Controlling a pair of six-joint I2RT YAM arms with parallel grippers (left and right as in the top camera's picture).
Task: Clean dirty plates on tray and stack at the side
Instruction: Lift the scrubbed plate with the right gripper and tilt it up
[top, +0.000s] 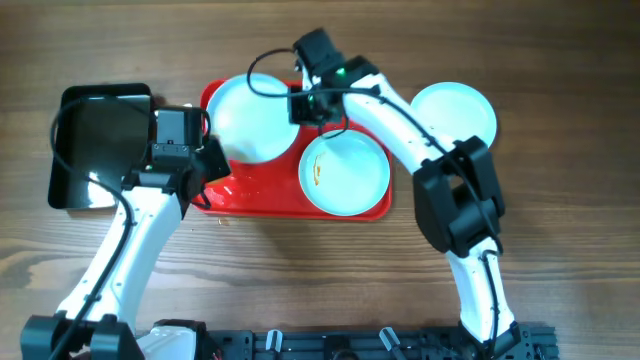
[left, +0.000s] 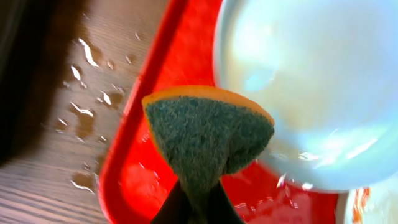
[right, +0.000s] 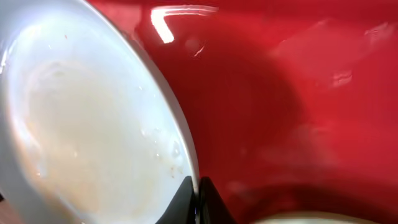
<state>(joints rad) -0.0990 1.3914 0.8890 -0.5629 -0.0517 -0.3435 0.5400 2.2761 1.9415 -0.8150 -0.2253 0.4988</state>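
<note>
Sponge (left: 208, 134) fills the left wrist view, pinched in the left claw (left: 196, 202); right claw (right: 198, 200) grips a plate (right: 93, 124) rim over the tray (right: 280, 93). Only overhead shows another plate (top: 453, 112) on the desk (top: 560, 200).

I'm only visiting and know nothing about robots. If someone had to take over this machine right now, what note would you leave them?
The left hand is shut on the sponge, by the rim of the rear-left plate.
The right hand pinches that plate's rim; the plate is held above the red tray.
The smeared plate is on the tray, with an orange smear, not yet cleaned.
The third plate lies on the table right of the tray and looks clean.
Left to do: finish the held plate, scrub the smeared one, stack both on the third.
</note>
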